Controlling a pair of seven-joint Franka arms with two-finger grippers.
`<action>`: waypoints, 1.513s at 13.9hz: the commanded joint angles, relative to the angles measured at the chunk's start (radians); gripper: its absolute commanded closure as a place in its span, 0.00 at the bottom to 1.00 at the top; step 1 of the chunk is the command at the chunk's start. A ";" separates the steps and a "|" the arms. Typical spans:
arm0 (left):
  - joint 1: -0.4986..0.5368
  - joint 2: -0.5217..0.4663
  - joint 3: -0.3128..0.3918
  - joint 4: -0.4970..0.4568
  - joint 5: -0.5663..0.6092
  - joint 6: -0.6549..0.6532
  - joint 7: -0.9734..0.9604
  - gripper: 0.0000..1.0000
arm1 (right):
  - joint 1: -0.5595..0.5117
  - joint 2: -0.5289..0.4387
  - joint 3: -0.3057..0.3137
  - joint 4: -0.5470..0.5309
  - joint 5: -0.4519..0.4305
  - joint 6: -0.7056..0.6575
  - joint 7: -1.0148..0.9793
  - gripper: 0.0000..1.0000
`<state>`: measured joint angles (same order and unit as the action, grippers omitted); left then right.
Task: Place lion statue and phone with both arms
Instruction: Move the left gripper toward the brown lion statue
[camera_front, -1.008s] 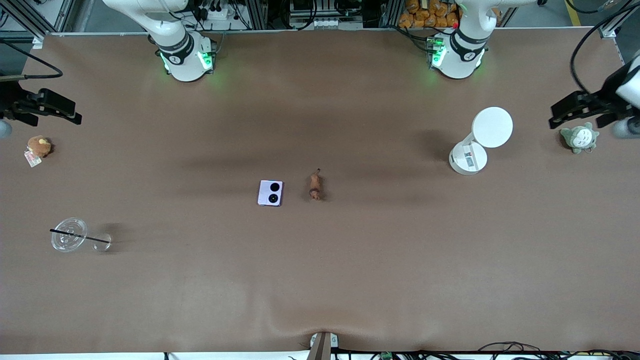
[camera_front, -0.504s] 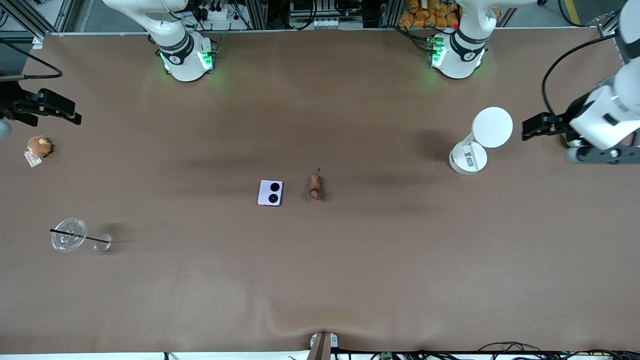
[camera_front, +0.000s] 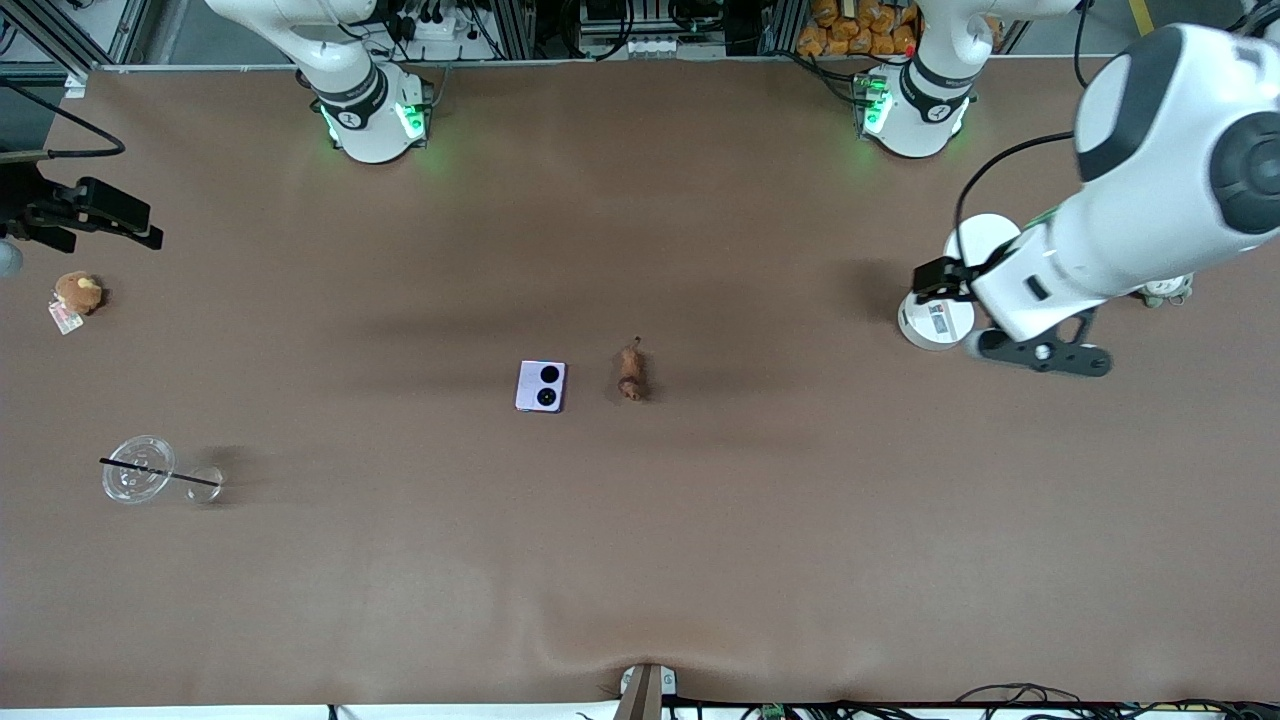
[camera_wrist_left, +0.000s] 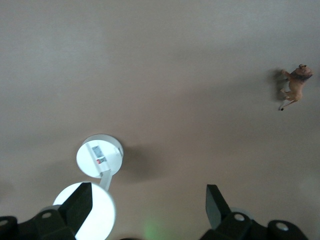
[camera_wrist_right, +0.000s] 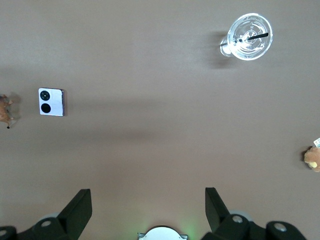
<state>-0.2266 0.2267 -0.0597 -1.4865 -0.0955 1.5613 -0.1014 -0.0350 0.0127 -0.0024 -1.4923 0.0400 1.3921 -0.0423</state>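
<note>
My left gripper (camera_wrist_left: 145, 200), fingers apart, hangs over the white stand (camera_front: 935, 318); my right gripper (camera_wrist_right: 148, 207), also spread, waits at its end of the bench (camera_front: 640, 560). The lion statue (camera_front: 630, 371) lies mid-bench beside the phone (camera_front: 541, 386). The lion looks light, rigid, thin-tailed: I'd pinch its torso. The phone seems slick and flat; I'd take its edges.

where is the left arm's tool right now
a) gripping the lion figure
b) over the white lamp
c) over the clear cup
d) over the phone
b) The left tool hangs open over the white lamp, while the lion figure and phone lie untouched mid-table.
</note>
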 joint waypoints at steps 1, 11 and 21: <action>-0.063 0.066 0.005 0.038 -0.013 0.063 -0.055 0.00 | 0.001 0.000 -0.002 0.003 0.009 0.001 0.018 0.00; -0.350 0.287 0.011 0.134 -0.012 0.307 -0.473 0.00 | 0.001 0.000 -0.002 0.003 0.009 0.001 0.018 0.00; -0.511 0.523 0.014 0.126 -0.001 0.640 -0.687 0.00 | 0.001 0.000 -0.002 0.004 0.009 -0.001 0.018 0.00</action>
<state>-0.7049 0.7046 -0.0586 -1.3888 -0.0993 2.1454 -0.7371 -0.0350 0.0127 -0.0028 -1.4923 0.0400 1.3929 -0.0422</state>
